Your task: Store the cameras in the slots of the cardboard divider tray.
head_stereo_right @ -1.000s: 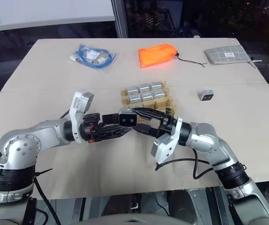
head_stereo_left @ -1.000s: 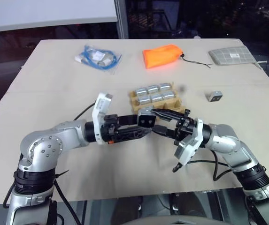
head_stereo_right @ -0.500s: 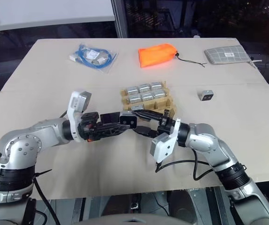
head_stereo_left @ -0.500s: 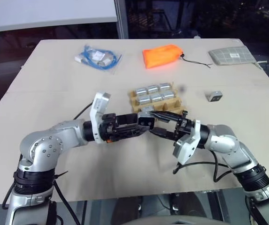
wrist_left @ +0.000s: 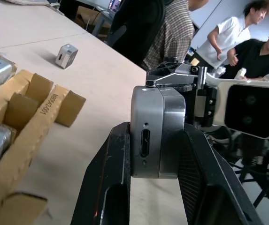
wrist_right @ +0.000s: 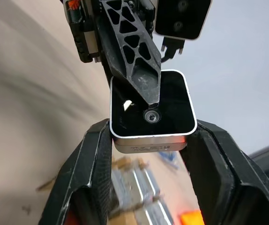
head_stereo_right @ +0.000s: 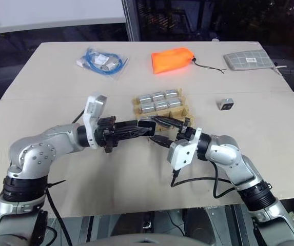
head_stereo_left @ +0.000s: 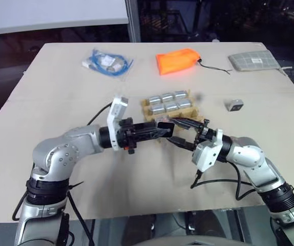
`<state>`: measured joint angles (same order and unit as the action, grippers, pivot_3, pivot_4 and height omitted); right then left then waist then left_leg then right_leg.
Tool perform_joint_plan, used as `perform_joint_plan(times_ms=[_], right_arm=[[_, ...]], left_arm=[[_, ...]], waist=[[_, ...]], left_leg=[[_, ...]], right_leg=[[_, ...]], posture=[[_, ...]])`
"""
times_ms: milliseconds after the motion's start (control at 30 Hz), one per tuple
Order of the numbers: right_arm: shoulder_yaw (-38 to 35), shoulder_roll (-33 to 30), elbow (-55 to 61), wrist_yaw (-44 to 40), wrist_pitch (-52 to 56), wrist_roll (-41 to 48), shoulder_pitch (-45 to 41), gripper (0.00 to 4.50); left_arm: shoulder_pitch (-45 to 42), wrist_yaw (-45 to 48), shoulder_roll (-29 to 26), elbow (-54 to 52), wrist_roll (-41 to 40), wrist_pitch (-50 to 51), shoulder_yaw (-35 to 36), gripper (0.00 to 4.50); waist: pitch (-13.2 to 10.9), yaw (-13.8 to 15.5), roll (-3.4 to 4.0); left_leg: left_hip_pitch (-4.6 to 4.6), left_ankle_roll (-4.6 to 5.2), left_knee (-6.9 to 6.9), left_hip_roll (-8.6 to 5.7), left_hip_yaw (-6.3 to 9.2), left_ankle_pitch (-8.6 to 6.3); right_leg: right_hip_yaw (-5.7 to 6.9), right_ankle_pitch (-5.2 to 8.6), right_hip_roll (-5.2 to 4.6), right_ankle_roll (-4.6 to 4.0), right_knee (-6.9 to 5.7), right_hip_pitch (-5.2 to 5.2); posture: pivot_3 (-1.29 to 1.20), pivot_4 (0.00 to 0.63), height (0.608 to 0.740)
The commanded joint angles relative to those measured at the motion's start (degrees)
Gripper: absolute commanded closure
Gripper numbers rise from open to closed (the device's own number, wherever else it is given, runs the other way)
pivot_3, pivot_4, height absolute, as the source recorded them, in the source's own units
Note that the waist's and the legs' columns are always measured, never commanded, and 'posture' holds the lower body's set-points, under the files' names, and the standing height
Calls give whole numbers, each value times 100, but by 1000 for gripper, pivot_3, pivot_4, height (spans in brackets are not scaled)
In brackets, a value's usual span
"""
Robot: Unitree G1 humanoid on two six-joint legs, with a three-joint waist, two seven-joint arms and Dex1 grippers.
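Left wrist view: cardboard divider tray (wrist_left: pixel 40 105) strip bears small, unreadable print.

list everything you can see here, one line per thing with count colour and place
cameras in the tray: seven, silver-grey, six in the two far rows of slots and one in the left slot of the nearest row
cardboard divider tray: one, brown, table centre
held camera: one, silver-grey, between both grippers in front of the tray
loose camera: one, silver-grey, on the table right of the tray
orange pouch: one, orange, far centre
blue cable bag: one, clear with blue cable, far left
grey gridded pad: one, grey, far right corner
table: one, beige
people: several, beyond the table edge
left gripper: black, shut on the held camera
right gripper: black, fingers flanking the same camera
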<state>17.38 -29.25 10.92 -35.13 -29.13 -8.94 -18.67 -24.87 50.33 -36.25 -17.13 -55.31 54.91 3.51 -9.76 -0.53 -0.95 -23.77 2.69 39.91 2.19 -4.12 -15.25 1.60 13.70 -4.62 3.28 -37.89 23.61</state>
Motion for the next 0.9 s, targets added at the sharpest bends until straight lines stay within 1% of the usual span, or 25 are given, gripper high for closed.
perform_joint_plan(times_ms=[33,67,100,200,333,433,500,600,667,700,800,900], right_arm=[[-318,-136,203,-60,367,261,139,900],[-398,-156,168,-48,505,340,187,374],[-487,-199,127,-35,594,358,218,84],[-830,-272,124,73,879,442,314,84],[-1383,-337,296,235,1372,614,422,84],[-1655,-371,428,288,1632,703,442,84],[-1942,-368,599,347,1948,925,438,84],[-2325,-459,1049,136,2894,1734,488,84],[-2669,-723,1456,-129,3959,2640,600,84],[-2858,-917,1664,-266,4538,3126,704,84],[-3555,-1754,2262,-701,6062,4435,1162,84],[-4284,-2387,2555,-948,7058,5502,1553,84]], left_arm=[[-442,221,14,227,499,-550,-163,3700],[-592,287,42,377,709,-739,-263,3700],[-755,358,74,554,916,-930,-363,3700],[-1152,449,187,1073,1679,-1593,-713,3700],[-1418,814,221,1604,2721,-2569,-1361,3700],[-1564,940,343,1966,3133,-2947,-1583,3700],[-1715,989,461,2291,3438,-3192,-1738,3700],[-1973,944,656,2740,3779,-3407,-1798,3700],[-2144,900,821,2982,3889,-3479,-1750,3700],[-2202,895,891,3067,3930,-3536,-1726,3700],[-2285,966,1015,3197,3998,-3577,-1711,3700],[-2302,1058,1094,3235,4061,-3570,-1740,3700]], waist=[[0,21,-1],[0,22,-1],[0,27,-1],[0,37,-1],[-1,47,-1],[-1,45,-1],[-1,60,-1],[-2,105,-2],[-2,130,-2],[-2,145,-2],[-2,169,-1],[-3,148,-2]], left_leg=[[0,0,0,-1,1,0],[-1,0,0,-2,1,0],[-1,0,0,-3,-1,0],[-2,1,0,-6,-3,0],[-6,1,-4,-6,-5,-1],[-6,1,-12,-5,-8,-1],[-7,1,-14,-5,-8,-1],[-9,2,-14,-5,-8,-1],[-10,4,-15,-5,-7,-2],[-11,5,-15,-5,-4,-3],[-17,24,-16,-6,0,-14],[-20,41,-17,-7,-1,-24]], right_leg=[[2,0,0,0,0,-1],[3,0,0,0,1,-1],[1,0,0,0,2,-1],[0,0,1,0,3,-1],[1,0,4,1,8,1],[-1,0,5,1,14,4],[0,0,5,1,14,6],[0,-1,5,2,15,6],[0,-1,5,2,18,5],[2,-1,5,2,19,4],[10,-1,1,2,27,3],[9,-1,-3,2,30,4]], posture=[[0,150,740],[0,150,740],[0,150,740],[0,150,740],[0,150,740],[0,150,740],[0,150,740],[0,150,740],[0,150,740],[0,150,740],[0,150,740],[0,150,740]])
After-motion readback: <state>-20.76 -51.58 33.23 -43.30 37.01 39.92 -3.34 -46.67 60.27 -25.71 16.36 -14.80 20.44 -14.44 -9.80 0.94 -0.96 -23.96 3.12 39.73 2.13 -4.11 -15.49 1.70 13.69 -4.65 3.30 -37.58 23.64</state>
